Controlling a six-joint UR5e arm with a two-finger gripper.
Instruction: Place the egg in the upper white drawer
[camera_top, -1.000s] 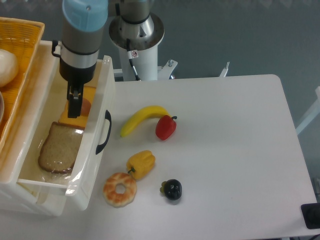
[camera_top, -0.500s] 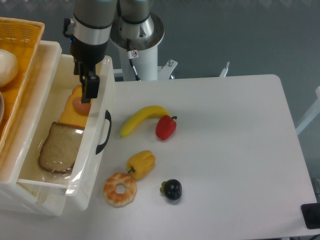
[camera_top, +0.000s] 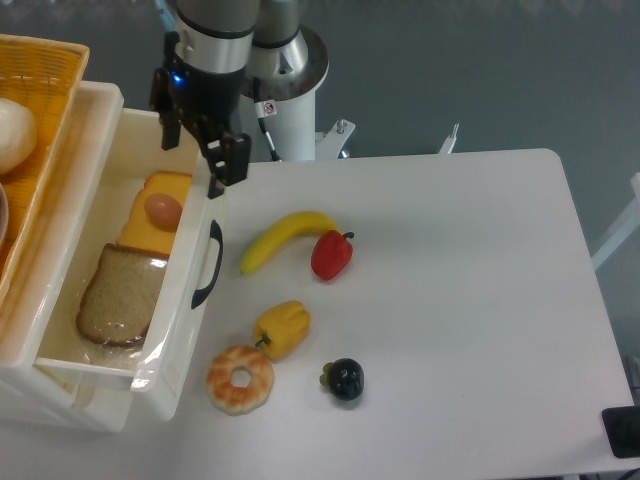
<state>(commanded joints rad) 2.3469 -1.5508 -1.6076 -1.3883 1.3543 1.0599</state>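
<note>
The egg (camera_top: 164, 210), small and pinkish-tan, lies inside the upper white drawer (camera_top: 190, 250) on an orange cheese slice (camera_top: 150, 232), with nothing holding it. The drawer is pulled out, and its black curved handle (camera_top: 207, 265) faces the table. My gripper (camera_top: 200, 160) hangs open above the drawer's back right corner, up and to the right of the egg, with nothing between its fingers.
A bread slice (camera_top: 118, 294) lies in the drawer's front. A yellow wicker basket (camera_top: 40, 120) with a white ball (camera_top: 14, 135) stands at the left. On the table lie a banana (camera_top: 283, 236), red pepper (camera_top: 331, 255), yellow pepper (camera_top: 282, 328), doughnut (camera_top: 240, 378) and dark fruit (camera_top: 345, 379).
The gripper has risen out of the drawer and moved right and back. The egg it was over now lies uncovered on the cheese slice.
</note>
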